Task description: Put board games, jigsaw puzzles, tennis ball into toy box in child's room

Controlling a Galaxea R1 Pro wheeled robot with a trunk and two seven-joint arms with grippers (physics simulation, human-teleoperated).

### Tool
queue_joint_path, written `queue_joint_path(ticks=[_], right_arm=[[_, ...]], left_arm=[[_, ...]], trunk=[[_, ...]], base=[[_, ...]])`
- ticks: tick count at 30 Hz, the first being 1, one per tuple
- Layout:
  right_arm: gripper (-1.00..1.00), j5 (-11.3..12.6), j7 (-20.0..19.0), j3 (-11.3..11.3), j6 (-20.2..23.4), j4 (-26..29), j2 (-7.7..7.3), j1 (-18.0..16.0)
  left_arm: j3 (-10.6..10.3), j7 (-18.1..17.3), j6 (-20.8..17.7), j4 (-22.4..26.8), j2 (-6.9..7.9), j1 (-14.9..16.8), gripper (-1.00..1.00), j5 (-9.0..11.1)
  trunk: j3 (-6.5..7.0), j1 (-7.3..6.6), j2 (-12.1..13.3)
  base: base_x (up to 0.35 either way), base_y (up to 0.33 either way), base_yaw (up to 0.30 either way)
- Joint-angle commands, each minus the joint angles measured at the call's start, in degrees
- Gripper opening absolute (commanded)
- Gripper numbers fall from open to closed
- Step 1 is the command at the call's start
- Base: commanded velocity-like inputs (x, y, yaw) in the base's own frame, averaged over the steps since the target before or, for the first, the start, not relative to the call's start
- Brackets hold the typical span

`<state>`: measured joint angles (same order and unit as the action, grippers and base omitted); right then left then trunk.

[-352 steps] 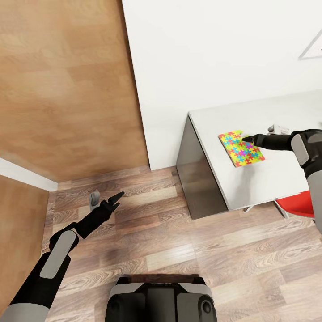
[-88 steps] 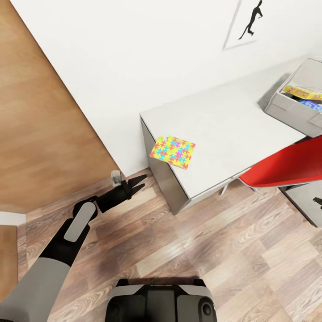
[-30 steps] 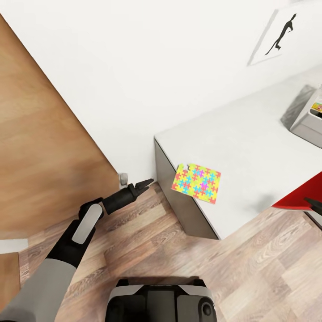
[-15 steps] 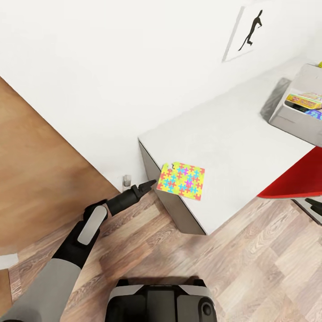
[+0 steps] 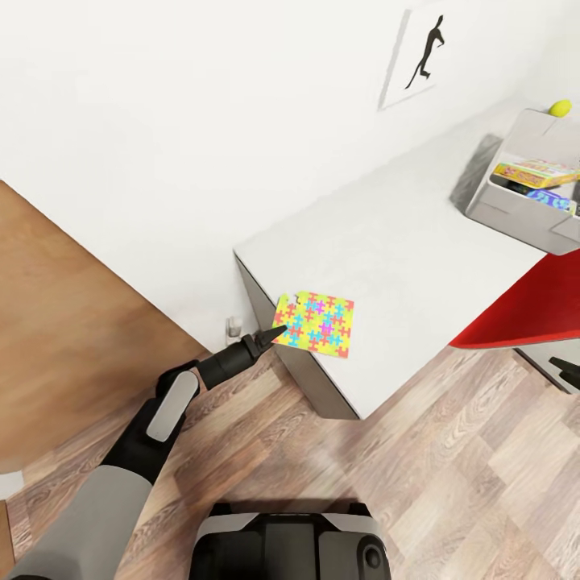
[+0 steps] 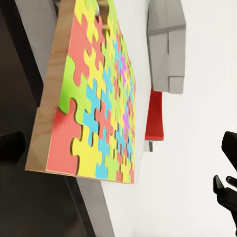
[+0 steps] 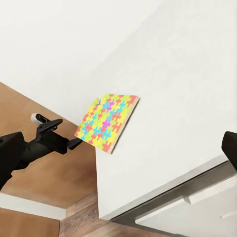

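Observation:
One jigsaw puzzle lies flat on the light grey table, overhanging its left edge; it also shows in the left wrist view and the right wrist view. My left gripper is open, with its tips at the puzzle's overhanging corner. Far right on the table stands the toy box with two board games inside. The tennis ball sits behind the box. My right gripper hangs low at the right edge, open and empty.
A red chair stands at the table's front right. White wall with a black silhouette picture runs behind the table. A brown wooden panel is at the left. Wood-plank floor lies in front.
The puzzle has gone from well inside the tabletop to overhanging its left edge. My left gripper has reached forward to the puzzle's corner. The view has shifted as the robot moved.

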<state>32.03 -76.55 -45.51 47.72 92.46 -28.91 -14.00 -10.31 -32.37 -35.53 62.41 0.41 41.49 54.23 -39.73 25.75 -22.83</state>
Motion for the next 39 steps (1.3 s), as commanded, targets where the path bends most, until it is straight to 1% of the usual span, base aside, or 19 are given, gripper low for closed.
queue_joint_path(ticks=[1, 30, 39], right_arm=[[1.00, 0.1, -0.1, 0.0, 0.4, 0.0, -0.01, 0.0], [1.00, 0.1, -0.2, 0.0, 0.4, 0.0, -0.01, 0.1], [1.00, 0.1, -0.9, 0.0, 0.4, 0.0, -0.01, 0.1]], left_arm=[[-0.1, 0.1, -0.4, 0.0, 0.04, 0.0, 1.00, 0.5], [0.0, -0.1, 0.5, -0.2, -0.06, 0.0, 1.00, 0.0], [0.0, -0.1, 0.5, -0.2, -0.17, 0.2, 1.00, 0.1]], trunk=[[-0.06, 0.03, -0.1], [-0.06, 0.03, -0.1], [-0.06, 0.03, -0.1]], base=[[0.000, 0.000, -0.033], [0.000, 0.000, -0.007], [0.000, 0.000, 0.000]])
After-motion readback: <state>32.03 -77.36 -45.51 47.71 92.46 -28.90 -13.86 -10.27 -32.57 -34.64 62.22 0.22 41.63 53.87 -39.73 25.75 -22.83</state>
